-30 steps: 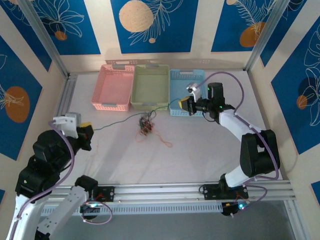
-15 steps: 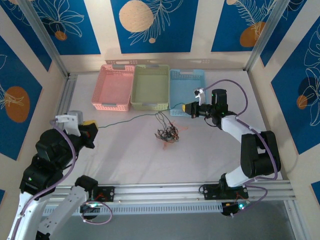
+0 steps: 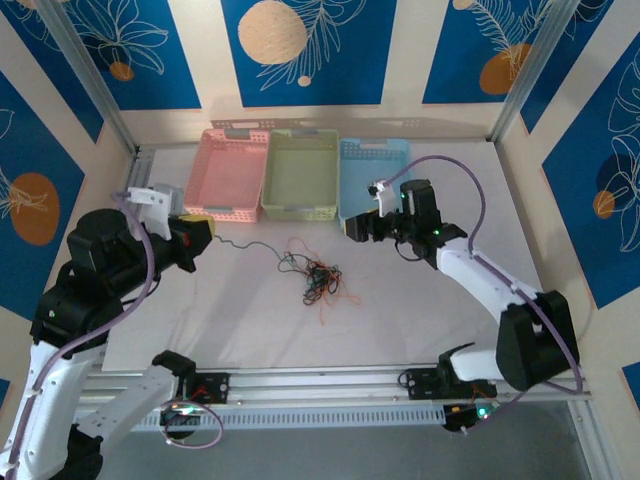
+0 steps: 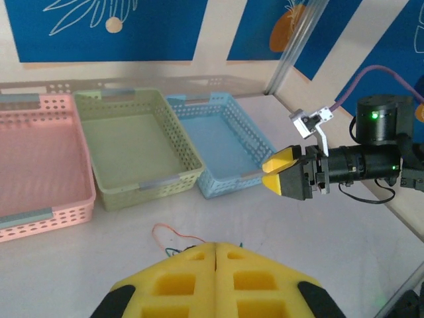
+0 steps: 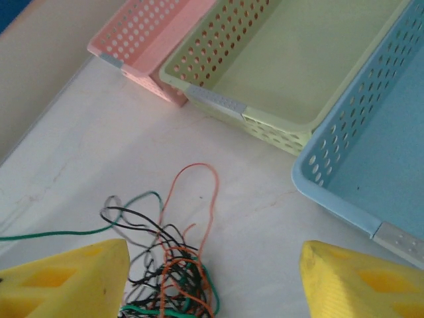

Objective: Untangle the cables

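The cables (image 3: 318, 280) lie in a loose tangle of black, orange and green wires on the white table, mid-field. One thin green cable (image 3: 250, 245) runs left from the tangle to the tip of my left gripper (image 3: 207, 229), which is shut on its end. In the left wrist view the left gripper (image 4: 217, 246) has its yellow jaws pressed together, and an orange loop (image 4: 173, 232) shows just beyond them. My right gripper (image 3: 352, 228) hovers right of the tangle, open and holding nothing. In the right wrist view the cables (image 5: 179, 279) lie between the right gripper's (image 5: 215, 291) spread fingers.
Three baskets stand in a row at the back: pink (image 3: 228, 175), pale green (image 3: 300, 175) and blue (image 3: 372, 180). The right gripper (image 4: 285, 173) hangs just in front of the blue basket (image 4: 225, 142). An aluminium rail (image 3: 330, 382) runs along the near edge.
The right gripper has opened and let go of the cable it was pulling. The tangle has slackened onto the table. The left arm has moved up and right toward the pink basket.
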`<state>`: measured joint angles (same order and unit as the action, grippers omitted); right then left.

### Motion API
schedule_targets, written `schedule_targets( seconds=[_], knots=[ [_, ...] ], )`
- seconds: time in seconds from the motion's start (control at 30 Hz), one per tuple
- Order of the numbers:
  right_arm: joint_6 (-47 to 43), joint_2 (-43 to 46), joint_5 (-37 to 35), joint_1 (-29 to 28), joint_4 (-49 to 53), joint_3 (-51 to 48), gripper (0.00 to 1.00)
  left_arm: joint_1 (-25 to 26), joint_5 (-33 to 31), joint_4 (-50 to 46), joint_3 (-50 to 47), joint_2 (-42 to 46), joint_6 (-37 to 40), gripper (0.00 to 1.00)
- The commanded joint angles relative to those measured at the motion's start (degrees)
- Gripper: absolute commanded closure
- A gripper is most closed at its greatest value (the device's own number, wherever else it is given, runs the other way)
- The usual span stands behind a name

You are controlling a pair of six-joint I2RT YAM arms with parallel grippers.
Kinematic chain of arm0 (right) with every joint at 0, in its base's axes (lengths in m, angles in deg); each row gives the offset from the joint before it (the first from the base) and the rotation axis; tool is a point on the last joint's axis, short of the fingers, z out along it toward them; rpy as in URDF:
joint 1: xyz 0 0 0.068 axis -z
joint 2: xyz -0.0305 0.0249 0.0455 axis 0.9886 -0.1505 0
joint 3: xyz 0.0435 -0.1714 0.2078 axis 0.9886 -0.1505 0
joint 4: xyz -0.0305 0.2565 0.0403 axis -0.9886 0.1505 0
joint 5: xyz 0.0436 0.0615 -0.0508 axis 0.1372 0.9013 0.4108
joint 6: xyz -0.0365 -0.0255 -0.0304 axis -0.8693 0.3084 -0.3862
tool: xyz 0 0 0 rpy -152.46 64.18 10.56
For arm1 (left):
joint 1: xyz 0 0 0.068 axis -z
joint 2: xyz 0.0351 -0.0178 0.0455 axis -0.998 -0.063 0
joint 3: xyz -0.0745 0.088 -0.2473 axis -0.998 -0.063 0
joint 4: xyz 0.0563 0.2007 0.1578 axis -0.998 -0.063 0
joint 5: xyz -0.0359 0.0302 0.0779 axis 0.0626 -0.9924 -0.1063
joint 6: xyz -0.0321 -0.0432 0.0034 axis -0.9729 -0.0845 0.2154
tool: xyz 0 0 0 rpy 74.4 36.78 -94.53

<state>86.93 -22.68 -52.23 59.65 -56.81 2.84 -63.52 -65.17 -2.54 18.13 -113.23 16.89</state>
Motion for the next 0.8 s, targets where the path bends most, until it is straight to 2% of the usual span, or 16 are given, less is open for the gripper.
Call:
schedule_targets(
  seconds=[0.0,0.1,0.2,0.33,0.47,0.6,0.77],
  knots=[
    [-1.67,3.28,0.90,-6.45,1.90,-1.54,0.31,-0.41,4.45,-2.89,2.60,-0.17,1.03,1.00],
    [-5.43,0.46,3.92,-12.47,1.72,-1.47,0.31,-0.44,5.35,-3.02,4.08,-0.78,0.87,1.00],
    [-8.35,-5.24,0.91,-16.11,1.64,0.02,0.31,-0.41,5.45,-4.04,7.58,-1.73,1.01,1.00],
    [-10.46,-15.28,-3.66,-17.62,1.55,4.44,0.31,-0.46,7.98,-5.26,15.90,-3.58,0.83,1.00],
    [-9.71,-20.42,-6.12,-17.22,0.72,6.75,0.35,-0.46,10.15,-5.52,24.46,-5.00,-0.17,1.00],
    [-7.58,-18.06,-4.57,-16.22,-1.66,5.03,0.36,-0.46,10.67,-5.62,30.17,-5.74,-0.93,1.00],
    [-2.47,-9.89,-2.57,-12.23,-5.07,0.08,0.36,-0.46,3.82,-3.56,30.33,-3.92,-3.10,1.00]
  ],
)
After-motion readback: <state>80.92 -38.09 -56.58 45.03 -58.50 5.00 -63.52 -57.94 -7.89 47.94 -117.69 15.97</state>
